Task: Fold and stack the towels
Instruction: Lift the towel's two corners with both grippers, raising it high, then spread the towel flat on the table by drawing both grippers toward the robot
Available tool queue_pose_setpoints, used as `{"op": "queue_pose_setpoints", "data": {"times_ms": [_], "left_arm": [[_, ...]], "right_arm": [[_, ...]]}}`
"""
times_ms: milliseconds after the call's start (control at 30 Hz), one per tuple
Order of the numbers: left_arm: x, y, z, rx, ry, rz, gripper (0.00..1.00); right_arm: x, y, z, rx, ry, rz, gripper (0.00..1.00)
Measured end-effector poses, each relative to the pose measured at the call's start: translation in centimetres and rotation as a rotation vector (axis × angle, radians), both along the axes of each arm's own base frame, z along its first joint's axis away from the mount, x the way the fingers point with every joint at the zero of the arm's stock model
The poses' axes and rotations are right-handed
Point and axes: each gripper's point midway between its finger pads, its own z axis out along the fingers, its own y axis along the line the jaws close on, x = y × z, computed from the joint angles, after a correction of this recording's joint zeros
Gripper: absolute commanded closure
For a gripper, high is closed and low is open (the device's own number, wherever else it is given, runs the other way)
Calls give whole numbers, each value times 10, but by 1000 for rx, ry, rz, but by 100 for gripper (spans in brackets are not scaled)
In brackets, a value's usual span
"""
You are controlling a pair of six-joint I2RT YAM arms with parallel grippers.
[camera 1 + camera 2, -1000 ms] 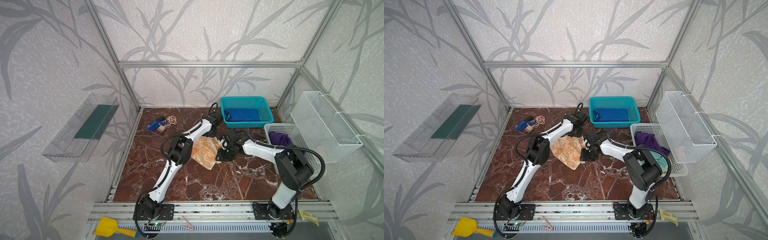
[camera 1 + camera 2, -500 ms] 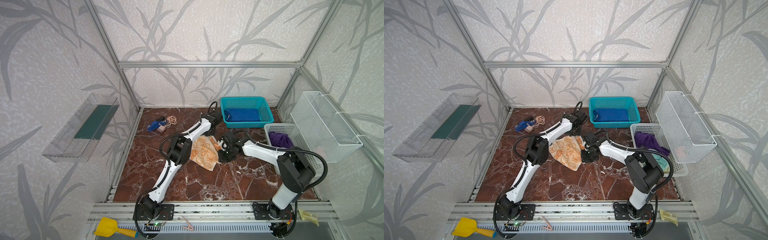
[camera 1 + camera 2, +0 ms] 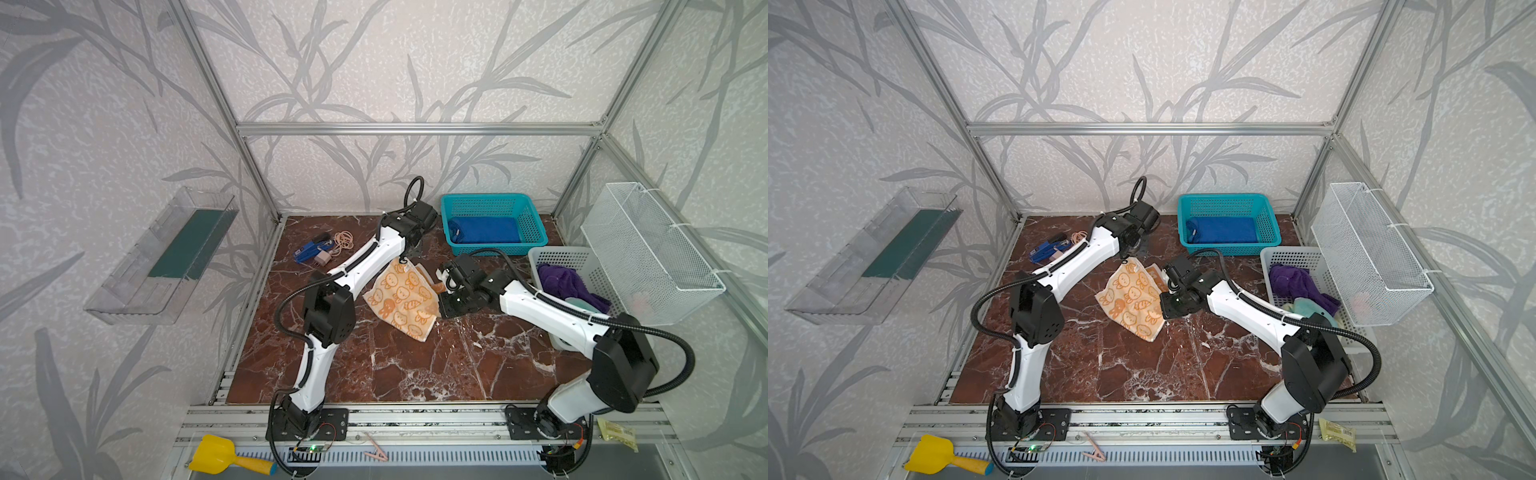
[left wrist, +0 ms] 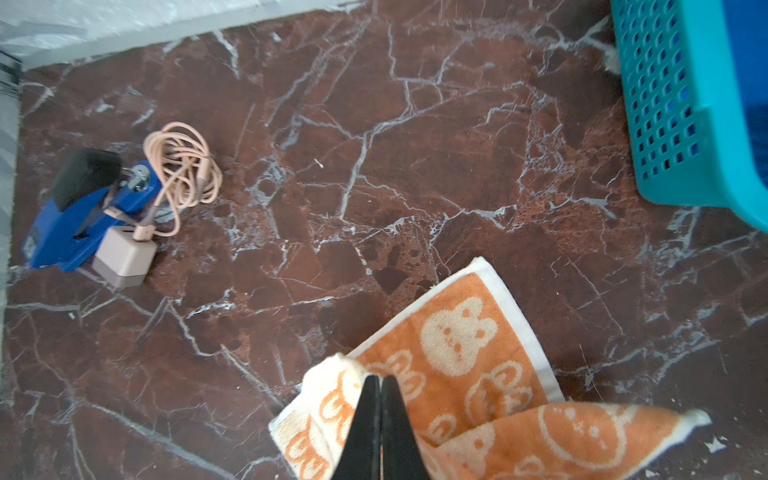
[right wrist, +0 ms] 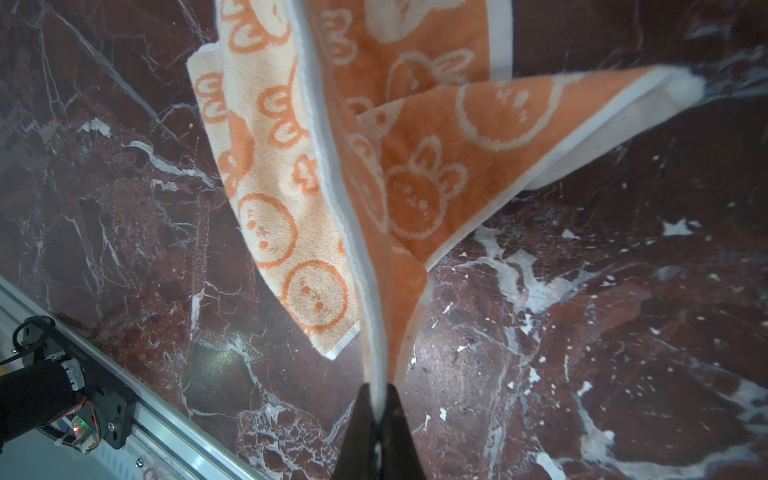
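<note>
The orange towel (image 3: 405, 297) (image 3: 1136, 301) with white rabbit prints hangs between my two grippers over the marble floor, with its lower part sagging down. My left gripper (image 3: 402, 261) (image 4: 380, 380) is shut on its far corner. My right gripper (image 3: 437, 291) (image 5: 376, 388) is shut on its white-hemmed edge (image 5: 353, 249). A folded blue towel (image 3: 484, 230) (image 3: 1223, 230) lies in the teal basket (image 3: 536, 226). The purple towel (image 3: 561, 280) (image 3: 1293, 280) and a pale yellow-and-teal towel (image 3: 1306, 307) lie bunched in the white basket (image 3: 552, 253).
A blue clip, a charger and a coiled pink cable (image 3: 320, 249) (image 4: 124, 208) sit at the back left of the floor. A white wire basket (image 3: 648, 253) hangs on the right wall. A clear tray (image 3: 166, 253) hangs on the left wall. The teal basket's wall (image 4: 681, 104) stands near my left gripper.
Both grippers have closed on the orange towel. Its held edge has risen off the floor and now stretches between them.
</note>
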Motion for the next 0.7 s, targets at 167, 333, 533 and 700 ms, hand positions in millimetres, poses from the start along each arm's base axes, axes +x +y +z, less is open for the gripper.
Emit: {"op": "queue_pose_setpoints", "data": {"times_ms": [167,333,533,700], "left_arm": [[-26,21,64,-58,-118,-8,100],[-64,40,146,-171,-315,-44,100],[-121,50,247,-281,-564,-133,100],[-159,51,305,-312,-706,-205,100]], "right_arm": [[7,6,75,18,-181,46,100],[-1,19,173,51,-426,123,100],[-32,21,277,89,-655,209,100],[-58,20,352,111,-810,264,100]]}}
